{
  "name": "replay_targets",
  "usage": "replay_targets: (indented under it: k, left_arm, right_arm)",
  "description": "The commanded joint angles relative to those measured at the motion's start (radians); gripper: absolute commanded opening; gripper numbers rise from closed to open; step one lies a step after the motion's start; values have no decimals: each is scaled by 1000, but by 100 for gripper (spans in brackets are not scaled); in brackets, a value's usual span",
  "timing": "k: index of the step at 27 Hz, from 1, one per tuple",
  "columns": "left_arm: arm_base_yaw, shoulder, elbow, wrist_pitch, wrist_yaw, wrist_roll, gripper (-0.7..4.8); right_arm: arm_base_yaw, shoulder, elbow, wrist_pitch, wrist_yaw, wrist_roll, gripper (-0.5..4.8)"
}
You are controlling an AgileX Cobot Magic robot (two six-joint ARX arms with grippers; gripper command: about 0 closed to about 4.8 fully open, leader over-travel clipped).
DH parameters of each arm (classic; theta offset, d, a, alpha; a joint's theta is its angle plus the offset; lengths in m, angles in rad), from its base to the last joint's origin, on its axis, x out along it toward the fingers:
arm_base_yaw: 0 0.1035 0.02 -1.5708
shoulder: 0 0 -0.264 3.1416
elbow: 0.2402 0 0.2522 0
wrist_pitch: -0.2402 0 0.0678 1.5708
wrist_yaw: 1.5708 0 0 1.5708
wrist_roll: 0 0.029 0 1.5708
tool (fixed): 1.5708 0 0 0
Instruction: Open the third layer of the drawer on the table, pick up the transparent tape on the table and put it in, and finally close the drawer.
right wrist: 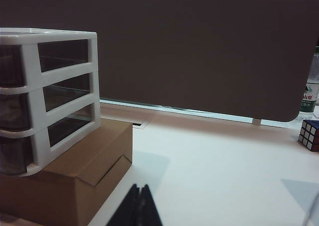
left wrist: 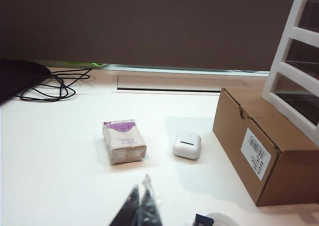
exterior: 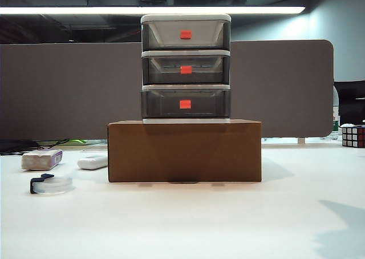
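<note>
The drawer [exterior: 186, 68] is a white cabinet with three smoky-grey drawers, all closed, standing on a brown cardboard box [exterior: 185, 150]. The third layer [exterior: 186, 104] is the lowest one, with a red-orange tab. The transparent tape [exterior: 51, 183], a clear ring with a black cutter clip, lies on the table [exterior: 188, 225] at the front left. Only the tape's edge [left wrist: 215, 220] shows in the left wrist view, well below my left gripper [left wrist: 141, 188], which is shut and empty. My right gripper [right wrist: 140, 188] is shut and empty, above the table right of the box [right wrist: 75, 178]. Neither arm shows in the exterior view.
A grey-white block with a purple label [exterior: 41, 159] and a white oblong thing [exterior: 92, 162] lie left of the box. A Rubik's cube [exterior: 353, 136] sits at the far right. Black cables [left wrist: 50, 84] lie at the back left. A dark partition [exterior: 68, 88] stands behind.
</note>
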Motion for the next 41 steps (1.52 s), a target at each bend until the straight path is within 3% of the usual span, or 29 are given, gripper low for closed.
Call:
replay_targets:
  k: [1,11,13,18,20,22,26,30,33,35,37,41]
  left_arm:
    - [0,0,6,10,-3,0,-4]
    - [0,0,6,8,2,-8,-4]
    - [0,0,6,10,80,-30,-4]
    - [-9,0,6,10,447,-267,-4]
    - [-31,0,6,10,549,-316,-4]
    - [-65,0,6,10,568,-342,-3]
    - [-143,0,6,10,481,-365,-2]
    - [-299,1,6,10,324,-365,-4]
    - [-457,4,6,10,148,-326,-3]
    - [-677,13,6,13,-119,-243,17]
    - [-816,42,6,46,-263,-188,35]
    - [-927,147,6,171,-381,-142,36]
  right_arm:
    - [1,-2,-6,13,-5,5,-5]
    - [1,-2,-6,13,-5,5,-5]
    - [2,-2,-6,13,-28,8,-5]
    - [2,-2,-6,11,-274,203,-5]
    - [3,-2,-6,-4,-387,242,-5]
    - [5,-2,-6,-55,-426,241,-5]
    - [5,-2,-6,-131,-428,257,-5]
    - [18,-2,-6,-237,-435,353,-5]
    - [32,-1,-5,-269,-434,373,-5]
    - [70,1,-1,-268,-406,373,-5]
    - [113,2,11,-280,-364,372,-5]
    - [184,3,35,-280,-275,365,-5]
